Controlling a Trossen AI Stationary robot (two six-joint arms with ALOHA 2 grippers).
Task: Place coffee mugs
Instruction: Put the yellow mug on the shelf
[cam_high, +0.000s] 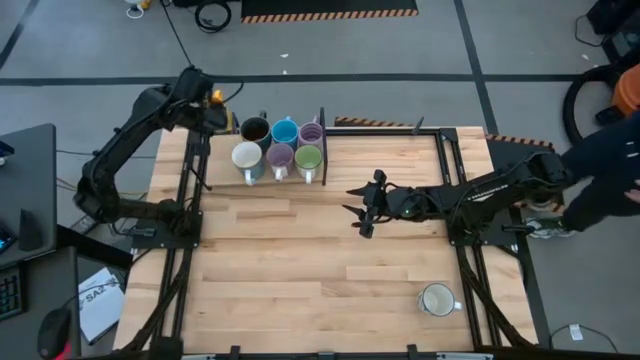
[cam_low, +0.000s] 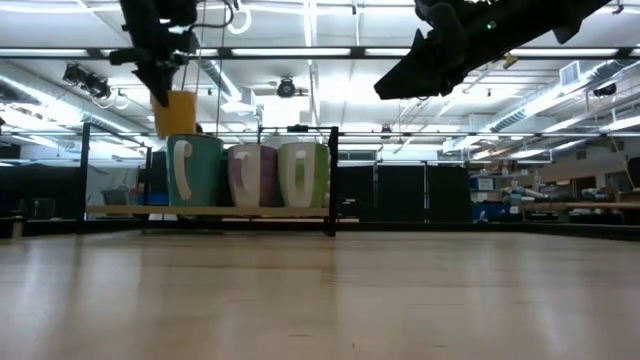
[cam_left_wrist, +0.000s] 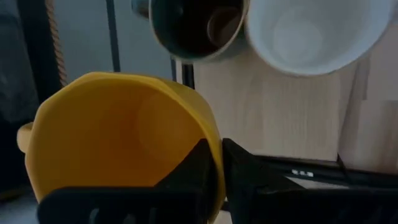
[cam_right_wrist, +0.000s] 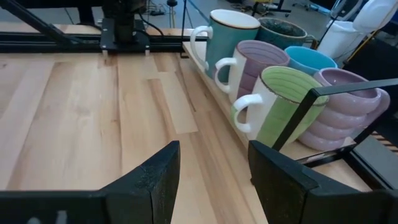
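The views together show left gripper (cam_left_wrist: 214, 171) clamped on the orange mug (cam_left_wrist: 118, 140) rim, held above the rack (cam_high: 322, 150) holding six mugs; right gripper (cam_high: 362, 208) apart mid-table; white mug (cam_high: 437, 299) near front edge.

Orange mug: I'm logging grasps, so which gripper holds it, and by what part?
The left gripper holds the orange mug by its rim, one finger inside, one outside. The right gripper is open, empty.
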